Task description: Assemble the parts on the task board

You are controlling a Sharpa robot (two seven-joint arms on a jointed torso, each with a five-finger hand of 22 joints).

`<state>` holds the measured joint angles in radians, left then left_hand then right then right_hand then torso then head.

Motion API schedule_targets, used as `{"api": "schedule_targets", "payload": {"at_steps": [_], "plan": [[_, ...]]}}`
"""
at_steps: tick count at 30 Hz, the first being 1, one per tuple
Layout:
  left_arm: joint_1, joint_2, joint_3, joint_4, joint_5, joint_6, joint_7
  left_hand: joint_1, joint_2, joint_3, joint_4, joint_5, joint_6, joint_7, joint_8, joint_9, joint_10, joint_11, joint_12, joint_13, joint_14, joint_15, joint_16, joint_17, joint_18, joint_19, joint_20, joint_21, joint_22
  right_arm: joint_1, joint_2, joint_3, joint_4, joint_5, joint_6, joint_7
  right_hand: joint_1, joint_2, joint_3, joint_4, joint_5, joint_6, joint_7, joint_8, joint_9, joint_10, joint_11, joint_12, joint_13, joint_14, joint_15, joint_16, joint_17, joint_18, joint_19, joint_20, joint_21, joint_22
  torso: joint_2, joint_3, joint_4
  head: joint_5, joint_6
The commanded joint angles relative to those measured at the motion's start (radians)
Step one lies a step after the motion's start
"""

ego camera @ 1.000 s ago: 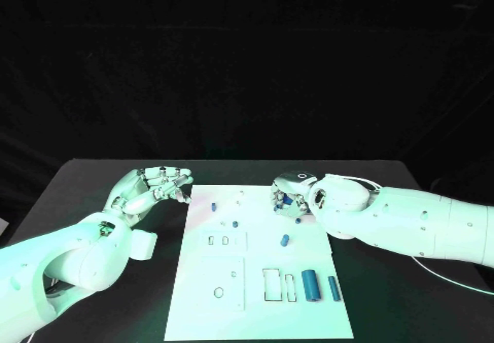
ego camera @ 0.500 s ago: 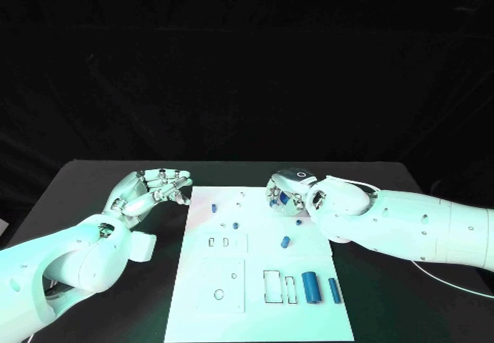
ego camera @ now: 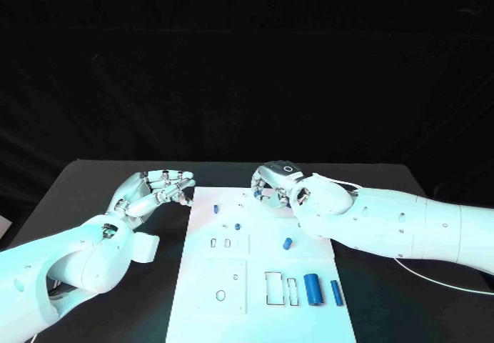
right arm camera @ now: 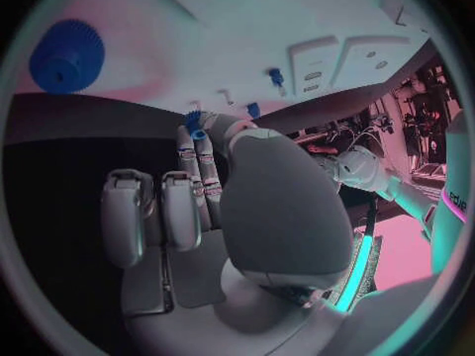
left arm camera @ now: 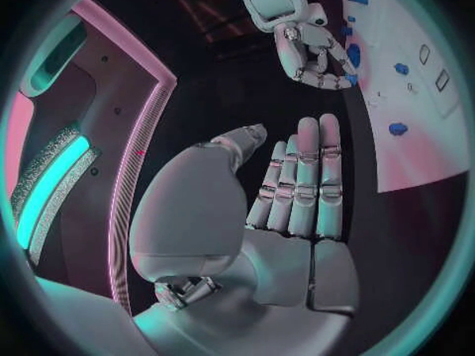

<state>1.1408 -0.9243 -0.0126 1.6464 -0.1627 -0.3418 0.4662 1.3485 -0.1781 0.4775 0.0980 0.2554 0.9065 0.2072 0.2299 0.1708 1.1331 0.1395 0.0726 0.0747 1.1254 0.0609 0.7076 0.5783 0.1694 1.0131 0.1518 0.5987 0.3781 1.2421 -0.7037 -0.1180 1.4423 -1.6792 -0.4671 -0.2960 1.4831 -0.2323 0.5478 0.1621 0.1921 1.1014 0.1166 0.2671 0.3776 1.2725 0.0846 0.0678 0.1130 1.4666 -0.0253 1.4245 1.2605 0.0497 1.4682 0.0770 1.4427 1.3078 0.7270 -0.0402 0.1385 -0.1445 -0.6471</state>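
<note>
Over the board's [ego camera: 258, 286] far edge, the right hand [ego camera: 274, 187] pinches a small blue part [right arm camera: 195, 123]; a loose pinch could drop it. Left hand [ego camera: 154, 187] hovers open beside the board.

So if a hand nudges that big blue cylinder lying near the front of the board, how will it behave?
The big cylinder lies on its side on the flat white board, so a sideways nudge would probably roll it. It looks rigid and smooth, so fingers may slip on it. The thinner cylinder lies right beside it, so it could get bumped.
</note>
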Motion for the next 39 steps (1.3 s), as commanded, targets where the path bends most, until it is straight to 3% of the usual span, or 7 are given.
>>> {"api": "schedule_targets", "payload": {"at_steps": [1,10,17,23,39], "plan": [[0.001,0.003,0.001,0.005,0.008,0.015,0.006,0.005,-0.002,0.005,0.001,0.001,-0.003,0.004,-0.003,0.001,-0.005,0.001,-0.005,-0.001,-0.008,0.001,0.006,0.001,0.007,-0.01,0.0,0.002,0.001,0.0,0.025,0.0,-0.027,-0.019,-0.042,-0.029,-0.008,0.006,0.05,-0.057,0.001,-0.003,0.003,0.006,0.002,0.046,-0.037,0.0,0.042,0.051,-0.004,0.006,-0.002,-0.015,0.034,-0.004,0.011,0.114,0.002,-0.0005,0.0015,0.004,0.005],[0.004,0.012,0.001,0.002,0.008,0.019,0.006,0.006,-0.002,0.006,0.0,0.001,-0.003,0.004,-0.003,0.001,-0.006,0.001,-0.005,-0.001,-0.008,0.001,0.007,0.001,0.008,-0.011,0.0,0.004,0.002,-0.004,0.088,0.0,-0.089,-0.014,-0.04,-0.032,-0.01,0.006,0.052,-0.059,0.001,-0.004,0.003,0.006,0.003,0.046,-0.036,-0.001,0.043,0.051,-0.004,0.005,-0.004,-0.017,0.037,-0.004,0.017,0.122,0.003,-0.0001,0.0013,0.018,0.006],[0.006,0.016,0.001,-0.001,0.009,0.019,0.006,0.006,-0.002,0.006,0.0,0.001,-0.003,0.004,-0.003,0.001,-0.006,0.001,-0.005,-0.001,-0.008,0.001,0.007,0.001,0.008,-0.011,0.0,0.004,0.002,-0.01,0.119,-0.001,-0.125,-0.007,-0.02,-0.045,-0.013,0.005,0.053,-0.06,0.001,-0.004,0.004,0.006,0.004,0.045,-0.036,-0.001,0.043,0.051,-0.004,0.005,-0.004,-0.017,0.038,-0.004,0.018,0.123,0.004,-0.0008,0.0026,0.017,0.006],[0.007,0.018,0.001,-0.004,0.009,0.02,0.006,0.007,-0.002,0.006,0.0,0.001,-0.003,0.005,-0.003,0.001,-0.006,0.001,-0.005,-0.001,-0.009,0.001,0.008,0.001,0.008,-0.012,0.0,0.006,0.004,-0.016,0.133,-0.002,-0.141,-0.005,-0.001,-0.051,-0.017,0.004,0.053,-0.061,0.001,-0.005,0.005,0.006,0.006,0.044,-0.035,-0.002,0.044,0.051,-0.003,0.006,-0.004,-0.016,0.037,-0.003,0.017,0.122,0.004,0.0006,0.0013,0.026,0.007],[0.008,0.02,0.001,-0.008,0.01,0.021,0.003,0.007,-0.002,0.007,-0.001,0.001,-0.003,0.005,-0.004,0.001,-0.006,0.001,-0.005,-0.001,-0.009,0.001,0.008,0.001,0.007,-0.014,0.0,0.008,0.005,-0.021,0.154,-0.003,-0.164,-0.003,0.016,-0.053,-0.022,0.002,0.052,-0.062,-0.001,-0.007,0.005,0.005,0.007,0.043,-0.035,-0.002,0.044,0.051,-0.002,0.005,-0.006,-0.016,0.036,-0.003,0.016,0.121,0.005,-0.001,0.0018,0.023,0.009]]}}
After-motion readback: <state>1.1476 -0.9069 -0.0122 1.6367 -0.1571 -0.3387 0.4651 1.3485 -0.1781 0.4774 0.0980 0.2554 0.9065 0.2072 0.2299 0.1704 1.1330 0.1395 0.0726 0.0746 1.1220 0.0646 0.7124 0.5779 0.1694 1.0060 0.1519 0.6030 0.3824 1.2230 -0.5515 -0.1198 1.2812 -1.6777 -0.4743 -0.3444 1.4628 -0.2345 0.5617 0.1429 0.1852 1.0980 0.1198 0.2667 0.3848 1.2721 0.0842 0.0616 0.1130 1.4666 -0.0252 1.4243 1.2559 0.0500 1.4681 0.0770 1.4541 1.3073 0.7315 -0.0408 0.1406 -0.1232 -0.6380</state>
